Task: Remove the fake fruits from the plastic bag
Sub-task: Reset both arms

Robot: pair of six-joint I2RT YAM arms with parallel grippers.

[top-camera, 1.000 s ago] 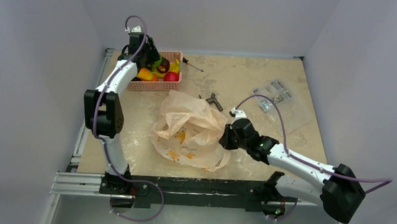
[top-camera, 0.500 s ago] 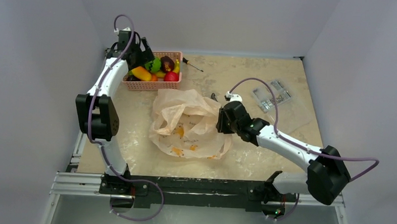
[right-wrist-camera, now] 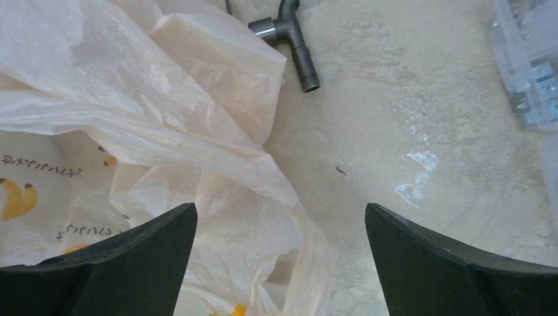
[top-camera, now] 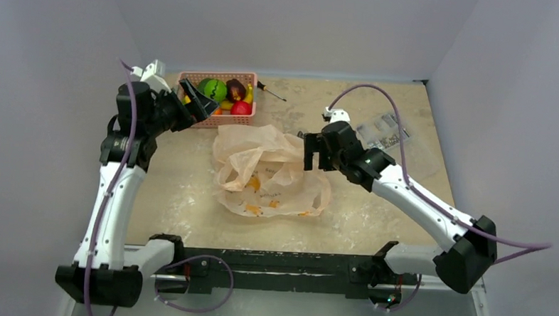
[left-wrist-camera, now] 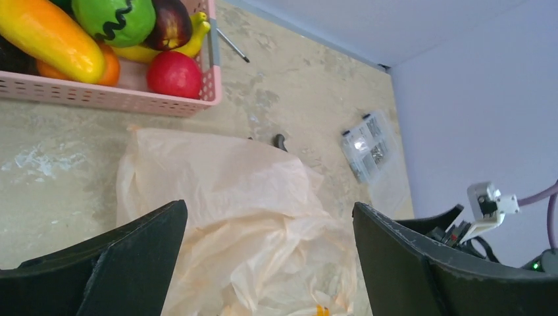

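Observation:
The plastic bag (top-camera: 269, 173) lies crumpled and flat in the middle of the table, pale peach with orange marks, and also shows in both wrist views (left-wrist-camera: 237, 197) (right-wrist-camera: 131, 118). The fake fruits sit in a pink basket (top-camera: 215, 121) at the back left: a green striped ball (top-camera: 215, 90) (left-wrist-camera: 115, 20), a dark maroon fruit (top-camera: 235, 89) (left-wrist-camera: 172, 23) and a yellow banana (top-camera: 249, 94) (left-wrist-camera: 191, 43). My left gripper (top-camera: 193, 103) (left-wrist-camera: 268, 207) hangs open and empty over the basket's front left part. My right gripper (top-camera: 310, 154) (right-wrist-camera: 279, 209) is open and empty over the bag's right edge.
A red apple (top-camera: 241, 108) and a yellow-orange fruit (left-wrist-camera: 49, 39) also lie in the basket (left-wrist-camera: 99, 99). A screwdriver (top-camera: 271, 91) lies right of it. A metal T-shaped tool (right-wrist-camera: 289, 33) rests just behind the bag. A clear packet of small parts (top-camera: 391, 138) is at the back right.
My left arm drew up and toward the front, its jaws wide. My right gripper opened, let go of the bag and moved farther back; the bag settled flatter.

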